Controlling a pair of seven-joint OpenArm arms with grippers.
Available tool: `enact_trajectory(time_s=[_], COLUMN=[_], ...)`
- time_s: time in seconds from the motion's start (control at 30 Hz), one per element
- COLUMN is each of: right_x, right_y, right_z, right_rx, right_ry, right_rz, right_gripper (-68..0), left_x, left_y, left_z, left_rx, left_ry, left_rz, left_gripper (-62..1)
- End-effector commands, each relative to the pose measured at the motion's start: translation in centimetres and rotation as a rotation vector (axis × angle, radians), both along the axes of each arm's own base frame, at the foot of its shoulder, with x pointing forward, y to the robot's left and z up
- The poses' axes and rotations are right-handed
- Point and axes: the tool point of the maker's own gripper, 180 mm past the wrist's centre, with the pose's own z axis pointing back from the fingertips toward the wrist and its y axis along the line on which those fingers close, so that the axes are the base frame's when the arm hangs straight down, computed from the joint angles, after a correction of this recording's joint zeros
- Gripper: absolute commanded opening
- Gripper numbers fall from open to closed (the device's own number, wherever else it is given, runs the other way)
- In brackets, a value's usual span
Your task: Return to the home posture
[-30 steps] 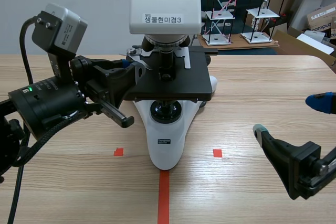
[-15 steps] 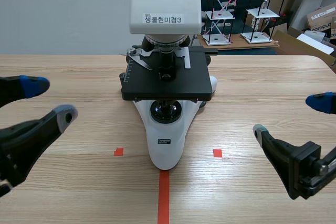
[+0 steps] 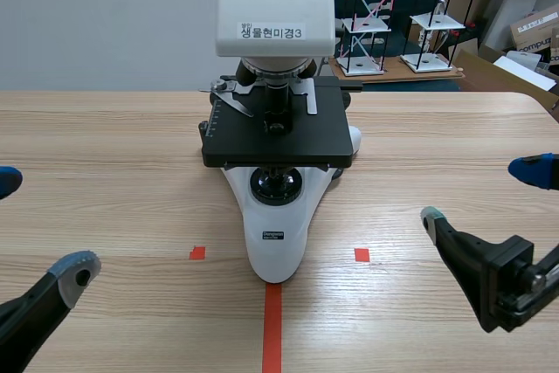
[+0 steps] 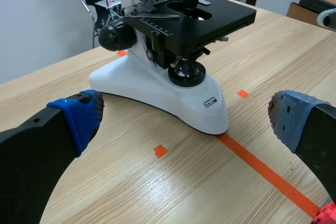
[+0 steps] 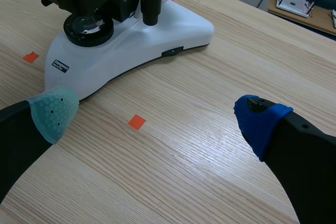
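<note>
A white microscope (image 3: 278, 93) with a black stage (image 3: 279, 137) stands at the table's middle, its foot on the red centre line. My left gripper (image 3: 35, 224) sits low at the near left, open, with nothing between its pads; in the left wrist view the microscope (image 4: 168, 72) lies ahead of the open gripper (image 4: 184, 116). My right gripper (image 3: 489, 194) is low at the near right, open and empty. The right wrist view has the microscope base (image 5: 131, 51) ahead and to the side of the gripper (image 5: 157, 114).
Bare wooden table (image 3: 131, 146) lies on both sides of the microscope. Wire racks (image 3: 410, 15) and cardboard boxes (image 3: 533, 32) stand behind the table's far right edge. Small red squares (image 3: 197, 253) mark the near table.
The left arm has pulled back from the microscope's stage to the near left edge of the table, and its fingers have spread wide apart. The right arm has not moved.
</note>
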Motion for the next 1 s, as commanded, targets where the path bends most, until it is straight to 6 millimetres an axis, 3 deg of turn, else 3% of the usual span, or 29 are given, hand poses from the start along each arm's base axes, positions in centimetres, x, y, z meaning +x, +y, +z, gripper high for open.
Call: enact_trajectory(time_s=[0.0, 0.97], right_x=[0.29, 0.29], right_y=[-0.09, -0.09], right_z=[0.81, 0.81], right_rx=[0.003, 0.003], right_ry=[-0.029, -0.029], right_rz=[0.0, 0.0], right_gripper=[-0.6, -0.6], left_x=[0.23, 1.01], left_y=[-0.22, 0.74], left_z=[0.72, 0.22], left_rx=[-0.031, 0.076], left_ry=[-0.022, -0.069], left_rz=[0.003, 0.066], left_gripper=[1.4, 1.4])
